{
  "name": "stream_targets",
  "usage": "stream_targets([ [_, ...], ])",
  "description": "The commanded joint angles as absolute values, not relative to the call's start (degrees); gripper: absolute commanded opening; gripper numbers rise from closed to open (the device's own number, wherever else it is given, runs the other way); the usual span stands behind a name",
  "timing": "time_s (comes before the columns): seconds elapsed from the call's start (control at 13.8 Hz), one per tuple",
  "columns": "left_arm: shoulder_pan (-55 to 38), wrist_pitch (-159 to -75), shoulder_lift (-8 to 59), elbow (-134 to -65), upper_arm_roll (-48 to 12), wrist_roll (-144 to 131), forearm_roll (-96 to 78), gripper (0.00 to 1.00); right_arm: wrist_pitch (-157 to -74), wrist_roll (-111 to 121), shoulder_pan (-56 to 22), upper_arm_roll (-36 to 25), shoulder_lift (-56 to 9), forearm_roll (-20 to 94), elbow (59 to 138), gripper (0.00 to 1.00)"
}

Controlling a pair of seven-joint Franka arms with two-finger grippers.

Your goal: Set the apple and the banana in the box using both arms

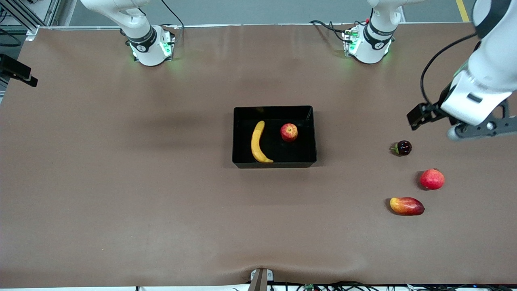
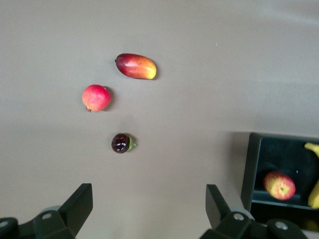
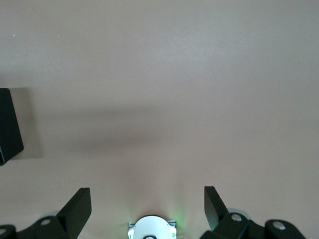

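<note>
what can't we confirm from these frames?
- Right gripper: barely in the front view, at the far left edge; only its open fingers show in its own wrist view, over bare table.
- Box: cut by the left wrist view's edge, so the banana shows partly; a corner only in the right wrist view.

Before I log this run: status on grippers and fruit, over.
Left gripper open, over bare table. Right gripper open, empty. Banana and apple both in box. Nothing blocking.
</note>
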State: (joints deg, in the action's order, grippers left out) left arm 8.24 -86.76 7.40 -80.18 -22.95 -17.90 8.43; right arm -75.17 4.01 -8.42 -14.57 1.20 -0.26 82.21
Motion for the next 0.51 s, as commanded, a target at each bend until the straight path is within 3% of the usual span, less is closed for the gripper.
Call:
stream_targets([
  [0.0,4.23,-87.8,-1.56,-89.54,-14.18,-11.55,2.31,1.0,-75.15,5.45,-8.35,-14.41,1.32,0.44,81.91,1.0],
  [0.44,-2.01,-88.16,-9.93,-97.12,-3.97,-7.03,0.62,1.0,-74.62,5.27,-7.65,-14.41,1.32,0.44,81.91,1.0],
])
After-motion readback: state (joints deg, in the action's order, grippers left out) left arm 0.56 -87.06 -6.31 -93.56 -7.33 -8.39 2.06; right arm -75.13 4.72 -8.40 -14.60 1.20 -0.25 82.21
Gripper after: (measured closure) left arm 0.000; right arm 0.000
